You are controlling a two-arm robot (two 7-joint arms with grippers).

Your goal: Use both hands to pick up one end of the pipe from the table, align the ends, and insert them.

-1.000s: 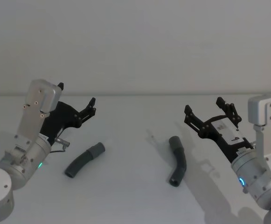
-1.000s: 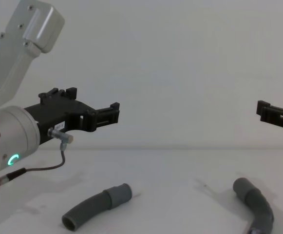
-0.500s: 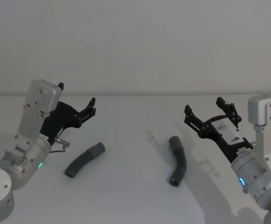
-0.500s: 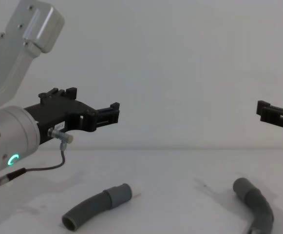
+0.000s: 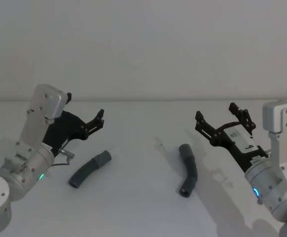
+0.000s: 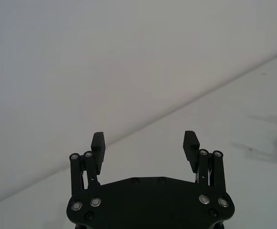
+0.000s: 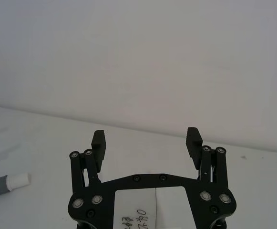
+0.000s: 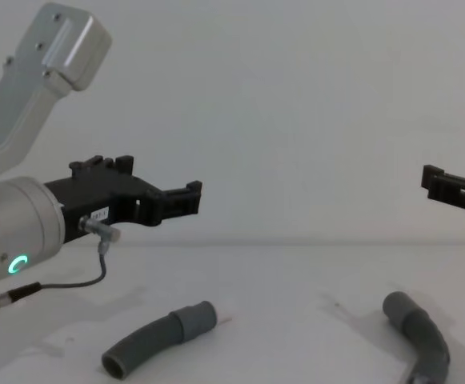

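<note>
Two curved dark grey ribbed pieces of the pipe lie apart on the white table (image 5: 138,207). The left piece (image 5: 88,169) (image 8: 154,342) points its smooth cuff end (image 5: 103,158) (image 8: 197,318) toward the middle. The right piece (image 5: 188,170) (image 8: 421,336) is bent, with one end (image 5: 184,149) facing the far side. My left gripper (image 5: 100,120) (image 6: 144,138) (image 8: 190,194) hovers open above and behind the left piece, holding nothing. To the right of the right piece, my right gripper (image 5: 215,110) (image 7: 146,135) (image 8: 434,181) also hangs open and empty above the table.
A plain pale wall (image 5: 143,49) rises behind the table's far edge. Bare white table surface lies between the two hose pieces and in front of them. A thin cable with a small metal plug (image 8: 98,228) hangs from the left wrist.
The left arm has shifted, bringing its gripper slightly lower and a little toward the middle. The right arm and both hose pieces have not moved.
</note>
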